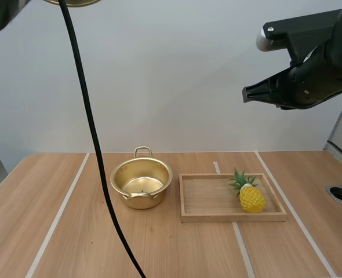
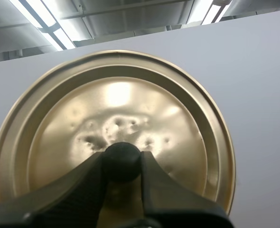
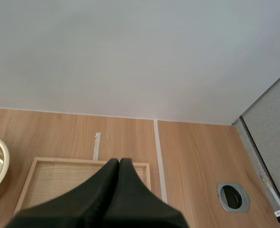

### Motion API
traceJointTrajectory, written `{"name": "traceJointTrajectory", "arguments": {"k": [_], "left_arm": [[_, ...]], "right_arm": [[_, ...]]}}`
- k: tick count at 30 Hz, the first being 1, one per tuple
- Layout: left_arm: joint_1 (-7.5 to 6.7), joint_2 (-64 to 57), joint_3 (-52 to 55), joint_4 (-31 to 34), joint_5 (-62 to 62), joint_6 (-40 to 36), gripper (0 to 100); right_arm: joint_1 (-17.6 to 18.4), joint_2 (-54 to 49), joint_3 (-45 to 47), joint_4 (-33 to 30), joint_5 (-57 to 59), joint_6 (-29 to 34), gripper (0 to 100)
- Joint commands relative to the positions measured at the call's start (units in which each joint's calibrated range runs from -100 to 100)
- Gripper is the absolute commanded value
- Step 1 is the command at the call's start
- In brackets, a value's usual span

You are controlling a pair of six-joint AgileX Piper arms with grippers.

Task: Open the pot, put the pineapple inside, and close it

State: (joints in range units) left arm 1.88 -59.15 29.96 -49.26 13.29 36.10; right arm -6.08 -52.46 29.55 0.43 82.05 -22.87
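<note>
The gold pot [image 1: 141,183] stands open and empty on the table, left of the wooden tray [image 1: 206,200]. A yellow pineapple [image 1: 250,194] with green leaves lies in the tray's right end. The gold lid [image 2: 111,128] is held up in the air, and my left gripper [image 2: 122,161] is shut on its black knob [image 2: 122,156]. A sliver of that lid's rim [image 1: 72,2] shows high above the table. My right gripper [image 1: 246,94] hangs high over the tray, shut with nothing in it; its fingers [image 3: 116,175] lie together above the tray's far edge [image 3: 83,162].
A round metal grommet [image 1: 341,193] is set into the table at the far right. Pale tape lines run across the wooden tabletop [image 1: 55,231]. A plain wall stands behind the table.
</note>
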Motion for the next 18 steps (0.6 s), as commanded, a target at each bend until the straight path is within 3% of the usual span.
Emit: {"name": "traceJointTrajectory", "arguments": {"k": [1, 10, 18], "left_arm": [[-0.11, -0.44, -0.52, 0.72, -1.72, -0.25, 0], [-0.11, -0.44, -0.52, 0.72, -1.72, -0.25, 0], [-0.11, -0.44, -0.52, 0.72, -1.72, -0.25, 0]], "right_arm": [[-0.23, 2.23, -0.49, 0.45, 1.97, -1.02, 0], [-0.23, 9.43, -0.49, 1.04, 5.32, -2.12, 0], [-0.23, 9.56, -0.49, -0.43, 3.14, -2.12, 0]]}}
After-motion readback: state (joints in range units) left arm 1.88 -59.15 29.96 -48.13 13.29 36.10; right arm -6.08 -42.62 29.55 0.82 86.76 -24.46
